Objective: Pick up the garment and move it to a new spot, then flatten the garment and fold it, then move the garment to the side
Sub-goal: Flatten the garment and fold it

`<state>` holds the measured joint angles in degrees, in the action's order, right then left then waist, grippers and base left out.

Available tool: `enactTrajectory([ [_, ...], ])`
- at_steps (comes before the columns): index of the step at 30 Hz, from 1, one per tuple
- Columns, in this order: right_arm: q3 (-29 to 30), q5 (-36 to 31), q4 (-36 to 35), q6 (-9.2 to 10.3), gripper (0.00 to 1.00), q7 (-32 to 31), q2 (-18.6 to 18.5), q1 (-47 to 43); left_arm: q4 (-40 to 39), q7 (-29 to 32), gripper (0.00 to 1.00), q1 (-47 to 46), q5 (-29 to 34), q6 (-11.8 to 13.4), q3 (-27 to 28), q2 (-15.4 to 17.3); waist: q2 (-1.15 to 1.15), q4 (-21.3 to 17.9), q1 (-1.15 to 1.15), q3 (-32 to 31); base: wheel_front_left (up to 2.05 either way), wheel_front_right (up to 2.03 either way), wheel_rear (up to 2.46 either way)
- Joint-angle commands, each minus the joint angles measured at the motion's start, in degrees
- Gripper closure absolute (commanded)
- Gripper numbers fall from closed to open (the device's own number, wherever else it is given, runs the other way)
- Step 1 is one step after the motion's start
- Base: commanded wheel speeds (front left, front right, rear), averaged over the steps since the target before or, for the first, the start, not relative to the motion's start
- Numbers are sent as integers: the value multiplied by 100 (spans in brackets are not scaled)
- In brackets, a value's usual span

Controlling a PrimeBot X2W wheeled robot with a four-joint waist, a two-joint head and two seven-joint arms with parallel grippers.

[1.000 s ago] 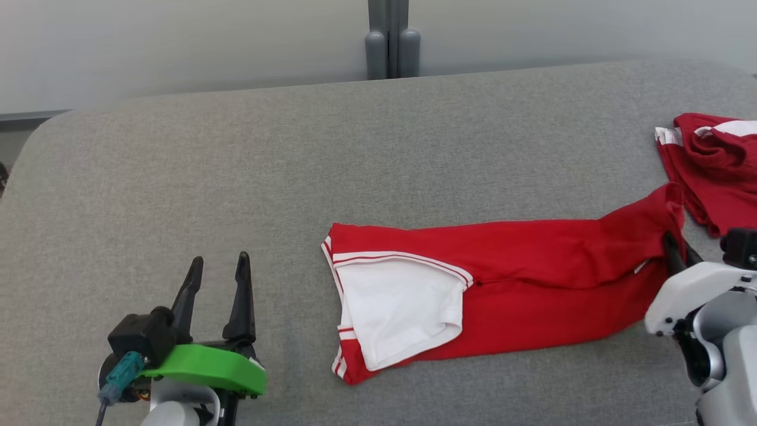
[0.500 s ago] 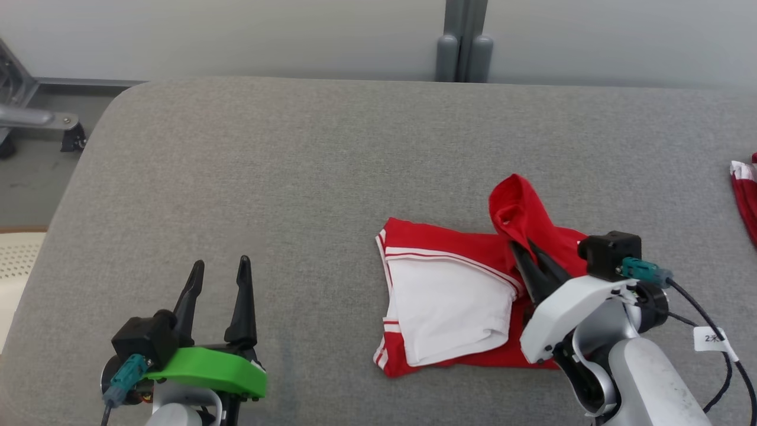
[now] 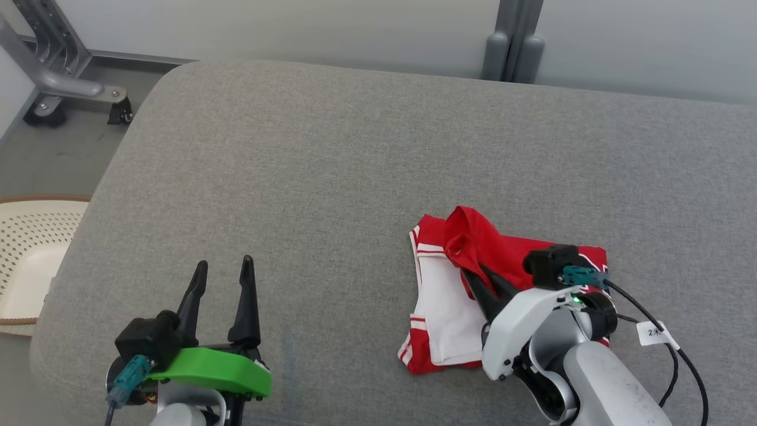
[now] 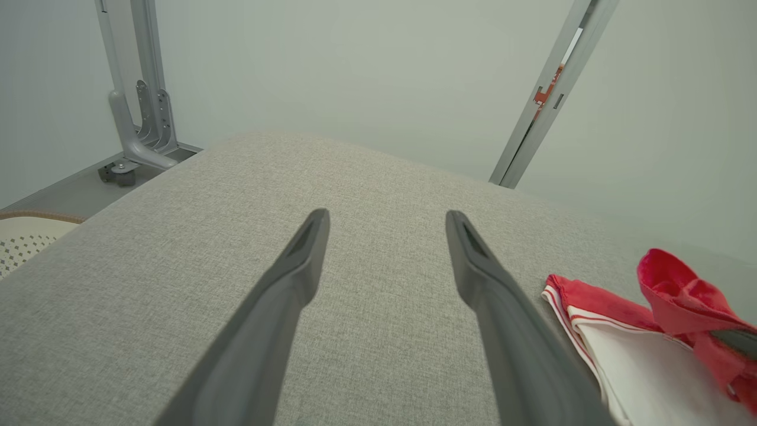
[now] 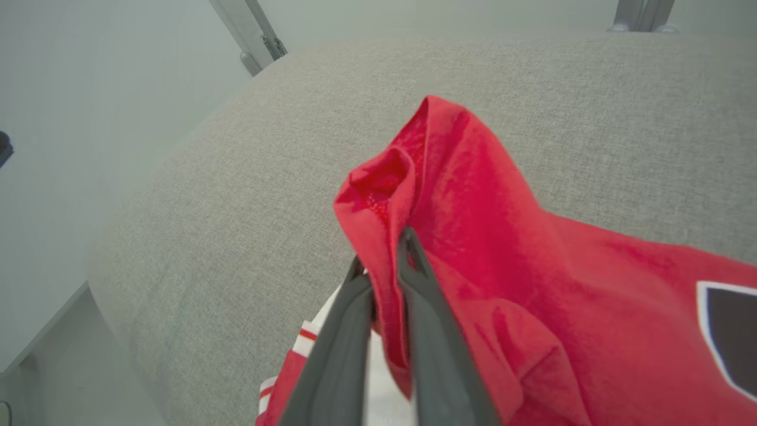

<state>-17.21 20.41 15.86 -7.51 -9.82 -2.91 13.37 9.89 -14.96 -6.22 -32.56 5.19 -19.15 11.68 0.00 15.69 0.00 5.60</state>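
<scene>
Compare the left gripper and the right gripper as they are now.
The left gripper is open, fingers spread, nothing between them; the right gripper is shut on a raised fold of the red garment. The left one is over bare grey table, apart from the garment; the right one is above the garment. The left wrist carries a green bracket; the right wrist is white. Both have two long dark fingers.

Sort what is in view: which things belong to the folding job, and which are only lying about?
In the job: red garment, right gripper shut on its fold, grey table.
Lying about: cream basket, metal frame; left gripper open, idle.
</scene>
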Motion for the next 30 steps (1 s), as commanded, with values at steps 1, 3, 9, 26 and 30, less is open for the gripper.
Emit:
enactTrajectory([
  [1,-69,71,61,5,0,112,-4,111,18,-28,0,33,31,-21,23,-21,0,-14,0,4,0,0,0],
  [3,-261,186,133,5,0,229,-2,210,36,-28,0,39,36,-53,32,-53,0,-41,0,9,0,0,0],
  [9,-785,464,60,5,0,609,-6,371,91,-23,0,70,102,-117,16,-130,0,-179,0,-36,0,0,0],
  [26,680,-559,-686,5,0,1135,-214,-488,220,-24,0,198,254,-249,-81,-292,0,-528,0,-153,0,0,0],
  [30,773,-677,-670,5,0,1119,-170,-674,240,-24,0,182,270,-260,-85,-303,0,-554,0,-149,0,0,0],
])
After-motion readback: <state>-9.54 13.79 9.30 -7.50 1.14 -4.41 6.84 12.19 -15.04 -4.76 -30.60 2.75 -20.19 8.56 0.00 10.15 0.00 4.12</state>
